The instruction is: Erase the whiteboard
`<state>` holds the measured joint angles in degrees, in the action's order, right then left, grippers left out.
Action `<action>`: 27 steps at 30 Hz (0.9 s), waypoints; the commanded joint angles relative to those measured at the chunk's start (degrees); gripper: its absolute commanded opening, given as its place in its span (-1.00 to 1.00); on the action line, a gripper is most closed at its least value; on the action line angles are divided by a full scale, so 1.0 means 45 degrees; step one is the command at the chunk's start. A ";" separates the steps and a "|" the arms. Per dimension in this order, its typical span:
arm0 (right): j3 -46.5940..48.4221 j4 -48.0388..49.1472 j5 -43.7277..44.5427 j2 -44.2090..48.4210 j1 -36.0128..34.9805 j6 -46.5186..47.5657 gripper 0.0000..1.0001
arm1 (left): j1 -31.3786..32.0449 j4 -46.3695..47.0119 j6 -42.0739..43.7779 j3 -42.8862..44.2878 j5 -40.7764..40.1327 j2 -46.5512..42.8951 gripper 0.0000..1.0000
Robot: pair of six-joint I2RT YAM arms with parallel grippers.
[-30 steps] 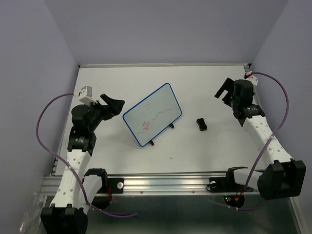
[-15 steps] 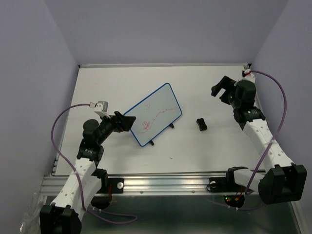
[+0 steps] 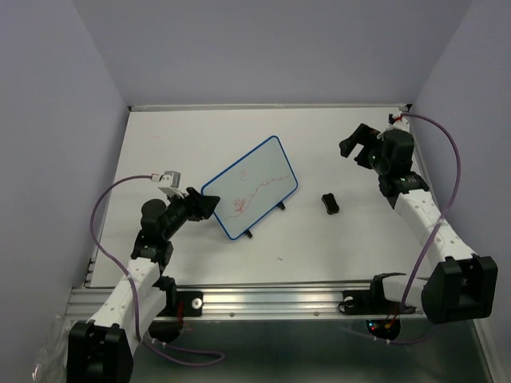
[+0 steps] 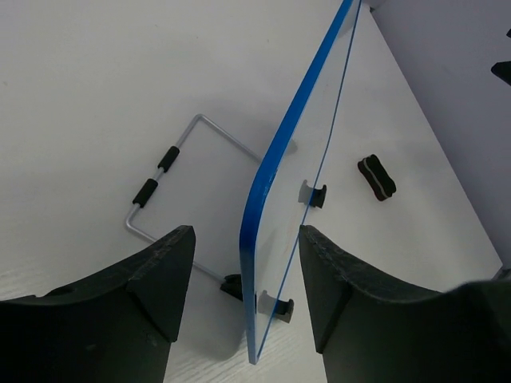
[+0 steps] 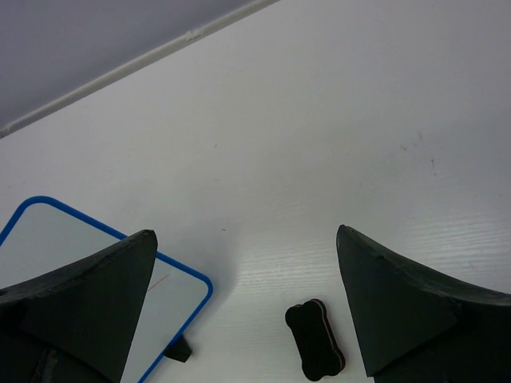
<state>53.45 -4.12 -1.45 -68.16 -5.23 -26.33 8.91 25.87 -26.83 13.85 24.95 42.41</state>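
Note:
The whiteboard (image 3: 249, 187), blue-framed with red scribbles (image 3: 239, 203), stands tilted on small black feet mid-table. My left gripper (image 3: 206, 203) is at the board's left corner. In the left wrist view the blue edge (image 4: 267, 183) runs between the jaws of the left gripper (image 4: 246, 233), which stands open with a gap on each side. The board's wire stand (image 4: 172, 159) shows behind it. A black bone-shaped eraser (image 3: 330, 203) lies to the right of the board. My right gripper (image 3: 355, 144) hovers open behind it, with the eraser (image 5: 315, 337) and a board corner (image 5: 72, 255) below the right gripper (image 5: 245, 233).
Purple walls close in the table on the left, back and right. An aluminium rail (image 3: 263, 299) runs along the near edge between the arm bases. A small dark mark (image 3: 279, 258) sits on the tabletop in front of the board.
My left arm has swung down and right, bringing its jaws around the whiteboard's left edge, and they have narrowed. The right gripper has drifted slightly left and back, still open.

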 commanded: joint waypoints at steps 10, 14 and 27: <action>-0.0686 0.0681 -0.1571 -0.1025 0.0011 0.0187 1.00 | 0.0052 0.1830 0.0005 -0.0753 0.0374 -0.1281 0.09; -0.1076 0.0584 -0.1903 -0.1142 0.0011 -0.0145 1.00 | 0.0052 0.1849 0.0044 -0.0636 0.0471 -0.0930 -0.07; -0.2054 -0.0705 -0.1065 -0.1786 0.0011 0.0303 1.00 | 0.0052 0.2220 0.0063 -0.0557 0.1155 -0.0148 -0.88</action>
<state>45.45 -5.85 -7.75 -76.01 -5.23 -26.59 8.97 32.95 -28.58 10.94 30.00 41.82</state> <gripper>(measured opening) 0.998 0.174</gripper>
